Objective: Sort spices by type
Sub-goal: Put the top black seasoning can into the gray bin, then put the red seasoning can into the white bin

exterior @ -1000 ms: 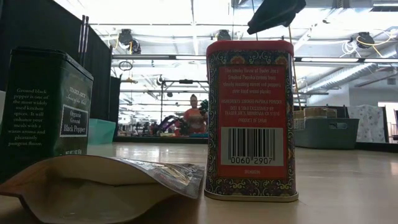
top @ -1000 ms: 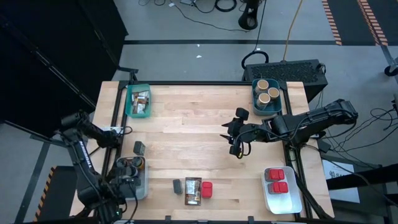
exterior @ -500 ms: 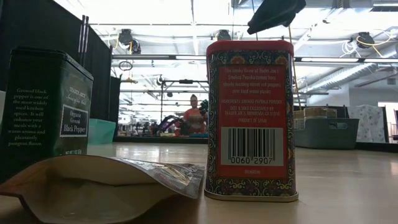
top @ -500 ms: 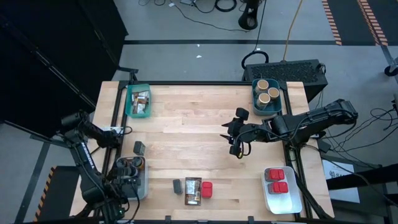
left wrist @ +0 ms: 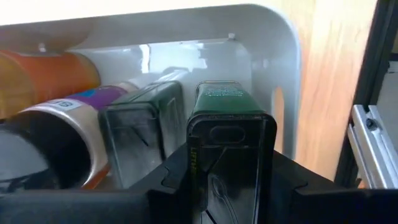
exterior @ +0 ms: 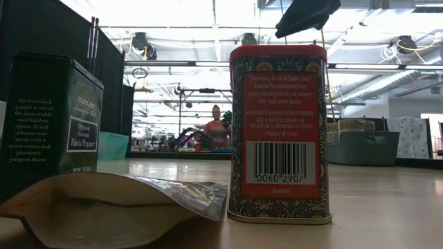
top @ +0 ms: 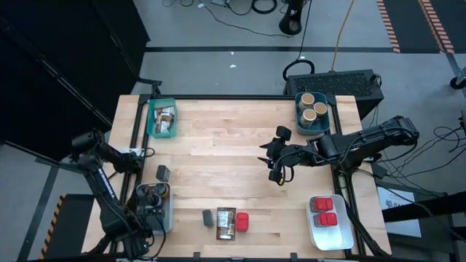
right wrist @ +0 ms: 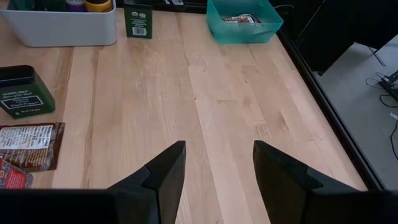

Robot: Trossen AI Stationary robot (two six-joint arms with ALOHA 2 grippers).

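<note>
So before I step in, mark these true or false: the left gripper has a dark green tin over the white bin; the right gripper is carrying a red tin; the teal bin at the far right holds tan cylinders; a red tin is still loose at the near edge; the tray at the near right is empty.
1. The left gripper holds a dark green tin at the white bin. True.
2. The right gripper carries a red tin. False: its fingers stand apart with only bare table between them.
3. The teal bin at the far right holds tan cylinders. True.
4. A loose red tin stands at the near edge. True.
5. The tray at the near right is empty. False: it holds red tins.
</note>
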